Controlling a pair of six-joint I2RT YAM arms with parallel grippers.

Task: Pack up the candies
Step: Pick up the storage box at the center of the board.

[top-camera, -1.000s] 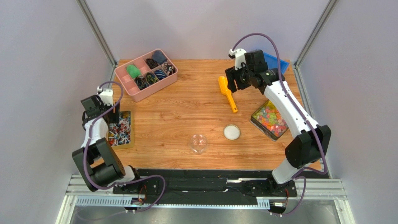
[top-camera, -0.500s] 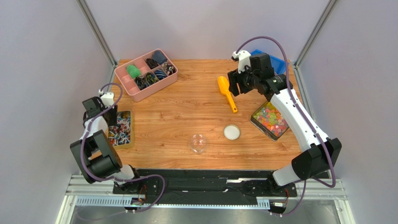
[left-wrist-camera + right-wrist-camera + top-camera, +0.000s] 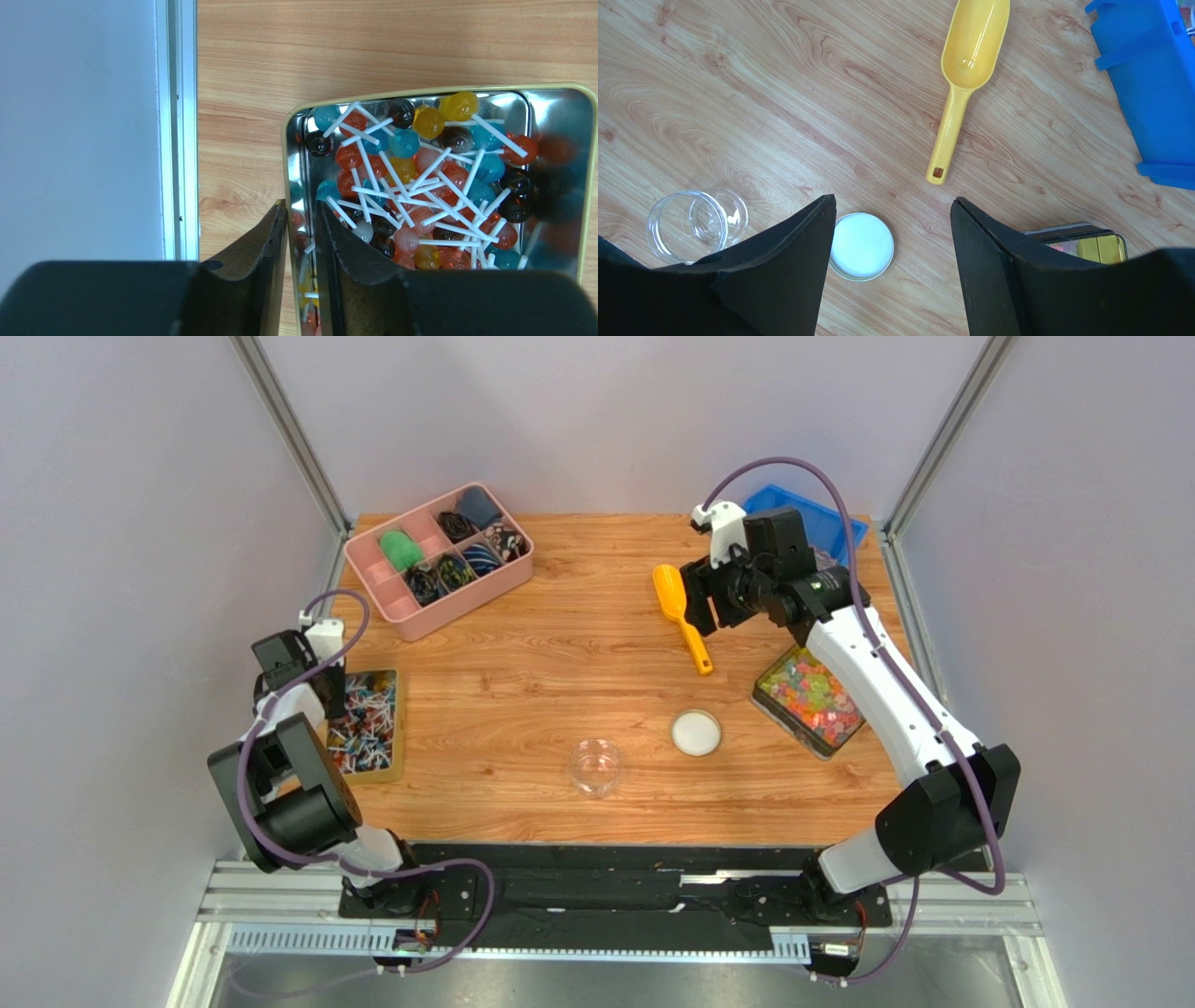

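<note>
Nearest the arm bases, on the wooden counter (image 3: 561, 658), we have a clear jar (image 3: 596, 765) lying beside its white lid (image 3: 696, 734), with nothing in it that we can see, so by our reading the packing has not yet begun. Off at the left edge, the candies (image 3: 421, 182) (round sweets on white sticks, orange, blue, dark and yellow) are heaped in a shiny tin (image 3: 565, 115). The left claw (image 3: 300, 206) straddles that tin's left wall with its fingers drawn nearly together and the wall between them. Farther out, the right claw (image 3: 892, 201) hovers above the counter, spread wide and holding nothing, with the handle end of the yellow scoop (image 3: 683, 618) just ahead of it in the wrist view. We take gripping the candy tin by its wall to be the step in hand. The next move calls for the left claw to finish closing on that wall, one finger either side. Right of the scoop sits a tin of bright gummies (image 3: 811, 697), which we would leave alone. Farthest back are a pink organiser (image 3: 439, 560) and a blue bin (image 3: 818, 515).
</note>
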